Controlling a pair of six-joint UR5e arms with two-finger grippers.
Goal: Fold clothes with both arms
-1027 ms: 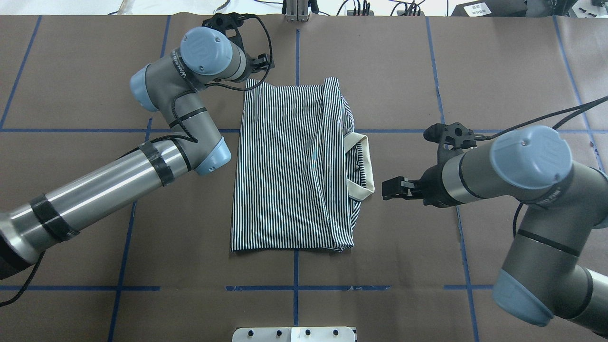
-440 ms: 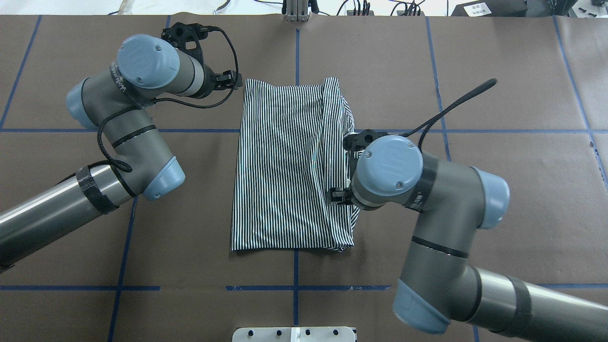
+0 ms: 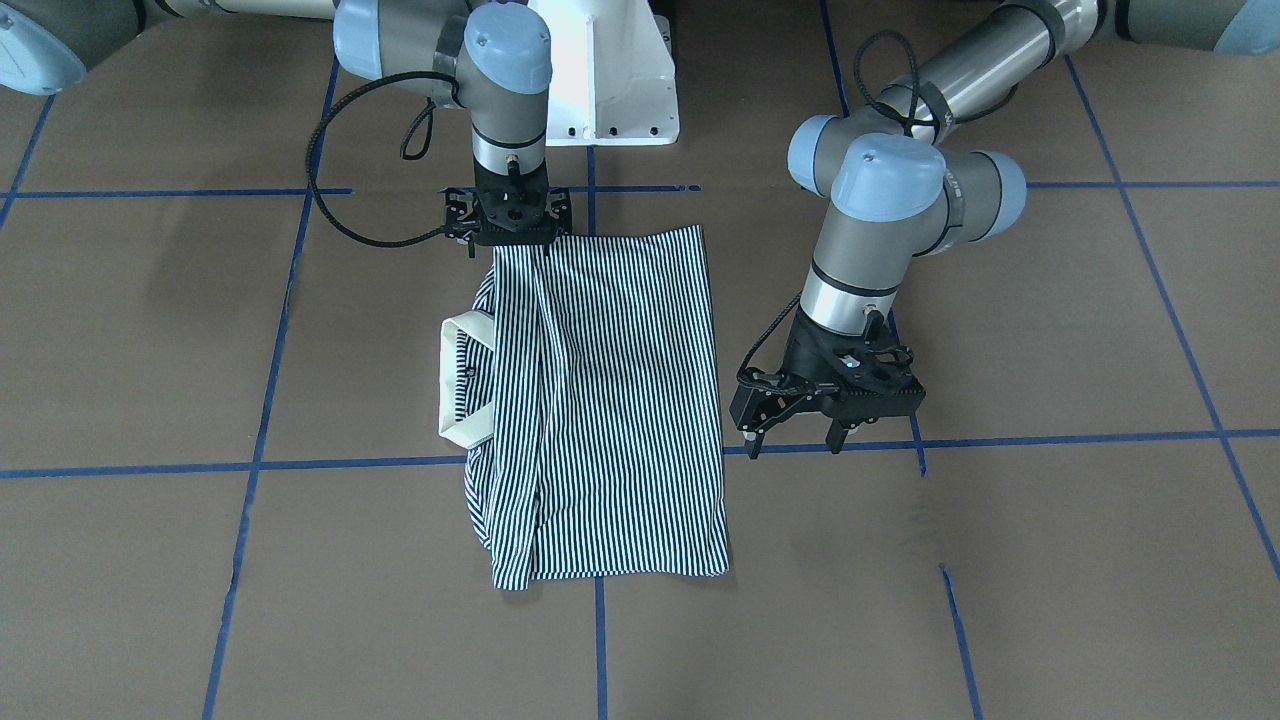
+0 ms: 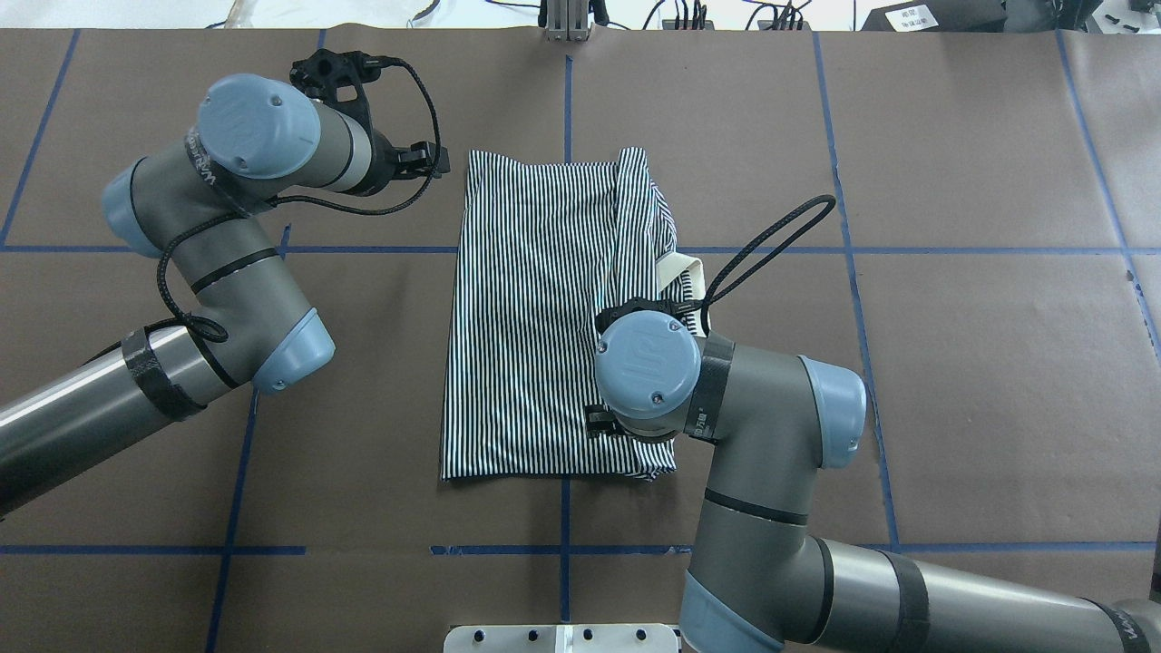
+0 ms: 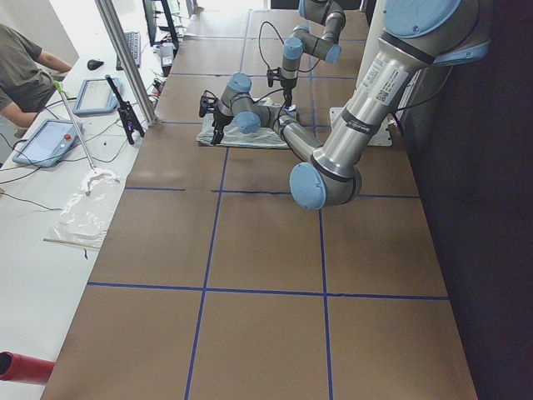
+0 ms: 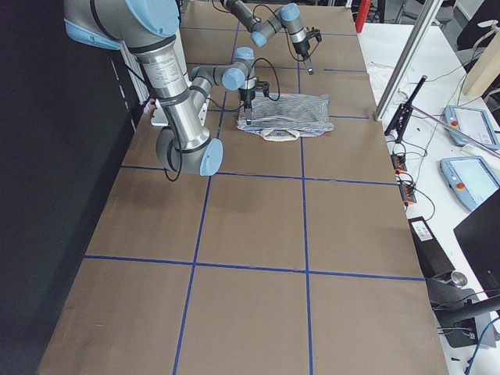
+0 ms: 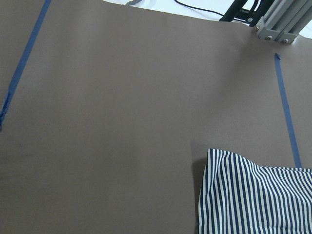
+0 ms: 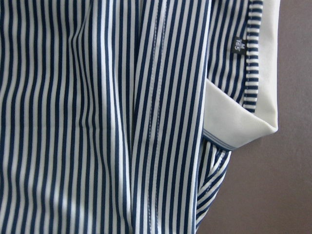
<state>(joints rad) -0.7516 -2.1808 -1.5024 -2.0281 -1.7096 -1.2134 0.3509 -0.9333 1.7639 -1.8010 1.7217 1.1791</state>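
We see the striped polo shirt [image 3: 620, 400] lying folded mid-frame on the counter [image 3: 1000, 560]; the left claw [image 3: 793, 440] hangs open at its right, the right claw [image 3: 508, 232] at its top edge, also open and empty.

Left pincer [image 3: 792, 443] gapes downward; right pincer [image 3: 508, 230] points straight down.

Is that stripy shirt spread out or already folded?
Folded, at least partly: the shirt lies as a narrow rectangle, no sleeves sticking out, cream collar poking from one long side.
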